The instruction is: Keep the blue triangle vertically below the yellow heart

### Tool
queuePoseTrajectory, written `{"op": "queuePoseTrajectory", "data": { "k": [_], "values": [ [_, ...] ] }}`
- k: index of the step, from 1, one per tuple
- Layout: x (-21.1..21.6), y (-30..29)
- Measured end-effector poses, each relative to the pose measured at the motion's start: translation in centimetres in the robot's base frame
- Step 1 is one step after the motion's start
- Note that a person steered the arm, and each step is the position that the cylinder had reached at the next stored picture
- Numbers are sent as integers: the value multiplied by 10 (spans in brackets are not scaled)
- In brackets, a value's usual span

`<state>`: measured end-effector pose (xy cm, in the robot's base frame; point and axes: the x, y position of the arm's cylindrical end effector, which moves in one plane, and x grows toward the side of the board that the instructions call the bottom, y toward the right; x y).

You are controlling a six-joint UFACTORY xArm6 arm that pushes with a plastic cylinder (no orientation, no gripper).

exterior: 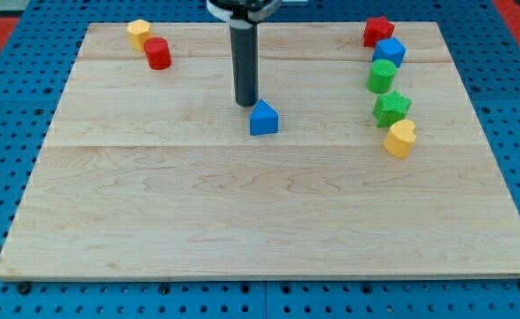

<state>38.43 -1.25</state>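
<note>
The blue triangle lies on the wooden board a little above the middle. My tip stands just to its upper left, touching or nearly touching it. The yellow heart lies at the view's right, far to the right of the triangle and slightly lower.
Above the yellow heart runs a column of blocks: a green star, a green cylinder, a blue block and a red star. At the top left lie a yellow block and a red cylinder.
</note>
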Motion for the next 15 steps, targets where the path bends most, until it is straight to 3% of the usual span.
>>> {"op": "queuePoseTrajectory", "data": {
  "k": [1,2,3,4,5,7,8,10,13,15],
  "values": [
    [55,51],
    [69,78],
    [75,-9],
    [112,7],
    [108,75],
    [102,60],
    [101,94],
    [98,90],
    [63,112],
    [88,144]
  ]
}}
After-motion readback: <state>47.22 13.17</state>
